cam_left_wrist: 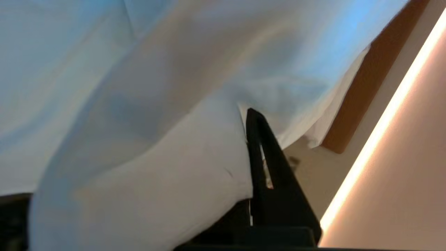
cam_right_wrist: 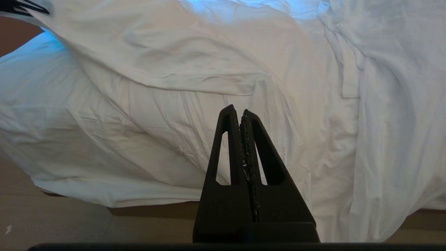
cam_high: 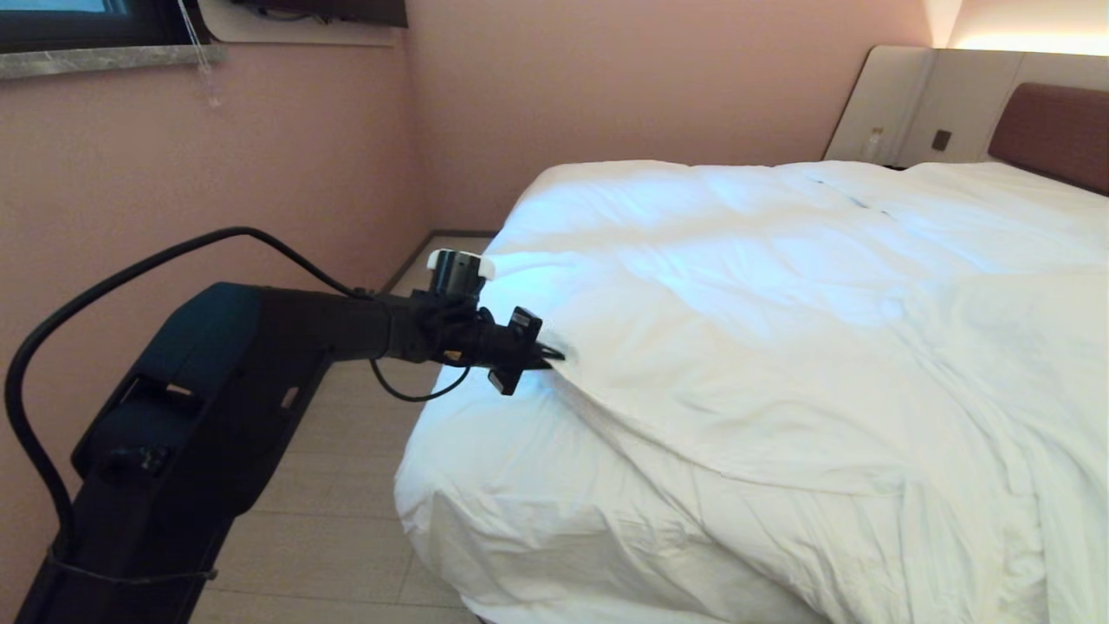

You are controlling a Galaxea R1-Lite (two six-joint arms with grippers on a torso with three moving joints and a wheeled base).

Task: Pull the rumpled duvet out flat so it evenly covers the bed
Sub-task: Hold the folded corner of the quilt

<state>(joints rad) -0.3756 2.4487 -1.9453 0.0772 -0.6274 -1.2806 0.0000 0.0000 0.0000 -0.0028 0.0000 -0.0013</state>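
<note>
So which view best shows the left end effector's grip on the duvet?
Head view: the left end effector pinches the duvet at its folded edge. The left wrist view shows one finger against bunched cloth; the right wrist view catches only its tips, far off.

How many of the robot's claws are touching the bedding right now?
1. The left gripper is shut on the duvet edge at the bed's side. The right gripper is shut, empty, short of the bed.
</note>
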